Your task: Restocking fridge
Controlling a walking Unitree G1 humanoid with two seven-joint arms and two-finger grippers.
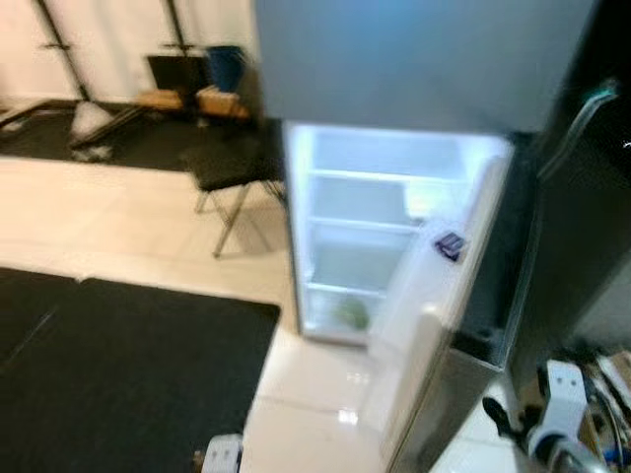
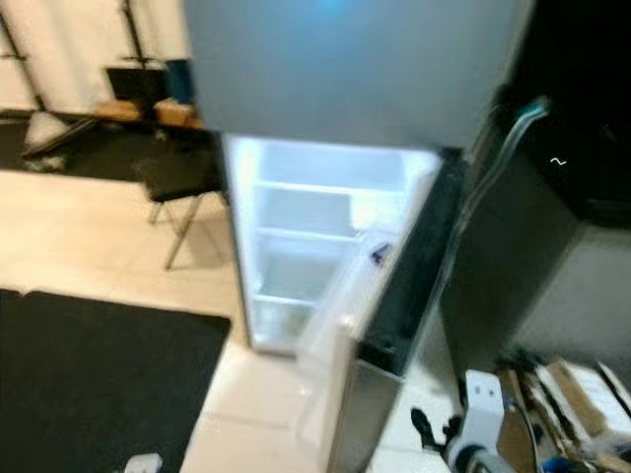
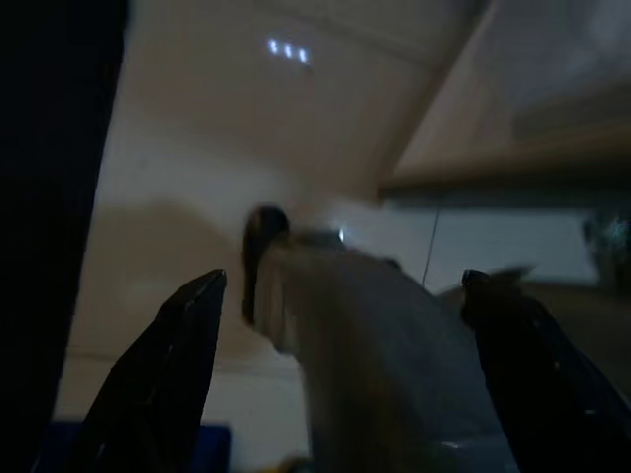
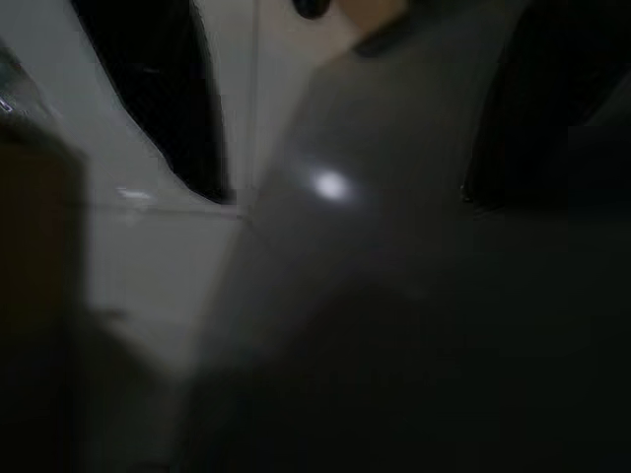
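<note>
The fridge [image 1: 424, 69] stands ahead with its lower door [image 1: 424, 325] swung open towards me on the right. The lit compartment [image 1: 380, 197] shows white shelves, and a green item [image 1: 352, 313] lies on the bottom one. A dark label [image 1: 450, 244] sits on the door's inner side. My right gripper [image 1: 501, 418] hangs low beside the door's edge; its wrist view is dark and blurred. In the left wrist view my left gripper [image 3: 345, 384] is open, its black fingers [image 3: 163, 379] wide apart over pale floor, with a blurred grey shape between them.
A black mat [image 1: 128, 365] covers the floor at the left. A dark chair [image 1: 232, 172] stands left of the fridge, with stands and boxes [image 1: 187, 99] behind it. A dark tall unit with a handle [image 1: 582, 118] is at the right, with cardboard boxes [image 2: 582, 394] below it.
</note>
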